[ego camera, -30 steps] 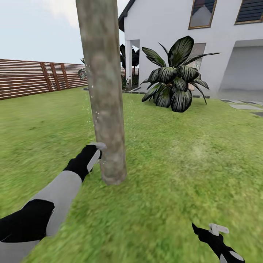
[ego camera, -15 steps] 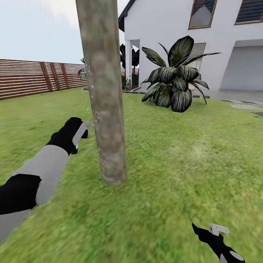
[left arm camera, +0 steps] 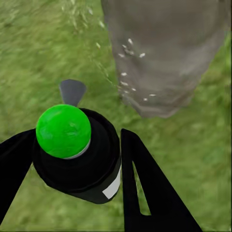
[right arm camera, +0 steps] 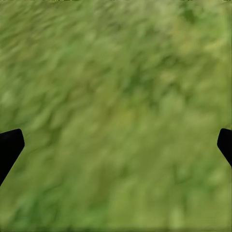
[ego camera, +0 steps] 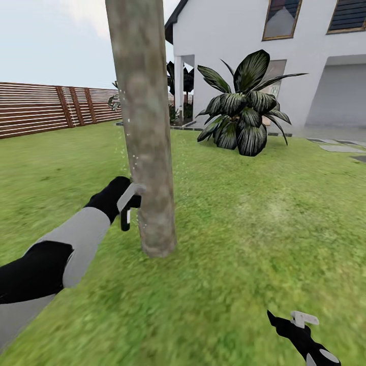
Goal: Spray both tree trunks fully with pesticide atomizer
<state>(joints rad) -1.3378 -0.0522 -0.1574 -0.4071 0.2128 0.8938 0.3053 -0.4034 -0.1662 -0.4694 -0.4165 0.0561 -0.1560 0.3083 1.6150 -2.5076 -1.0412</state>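
Spraying resumes low on the tree trunk (ego camera: 147, 152) as the left gripper (ego camera: 129, 201) swings back in beside it.

Its fingers (left arm camera: 145, 188) clasp the pesticide atomizer (left arm camera: 77, 150), droplets fleck the bark; right gripper (ego camera: 300, 323) hangs wide open over the lawn (ego camera: 244, 229).

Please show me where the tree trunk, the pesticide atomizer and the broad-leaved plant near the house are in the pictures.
tree trunk (ego camera: 147, 152): head view, middle of the bark column.
pesticide atomizer (left arm camera: 63, 130): left wrist view, its green top button.
broad-leaved plant (ego camera: 244, 109): head view, centre of its dark leaves.
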